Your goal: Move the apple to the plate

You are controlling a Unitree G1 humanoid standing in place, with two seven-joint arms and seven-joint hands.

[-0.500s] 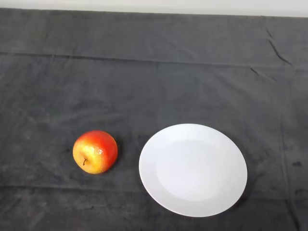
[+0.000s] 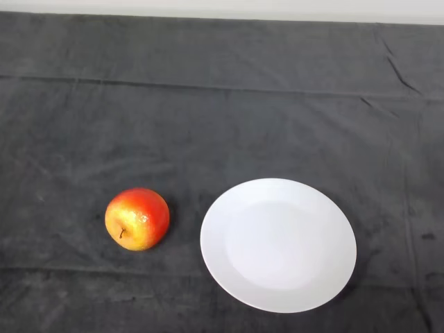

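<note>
Still, the apple sits unmoved left of the plate.

apple red blending to yellow-orange with glossy highlights and a brown stem, plate plain white with no pattern, cloth over the worktop dark charcoal grey with faint creases.

Dark cloth-covered table bears apple, white plate beside.
</note>
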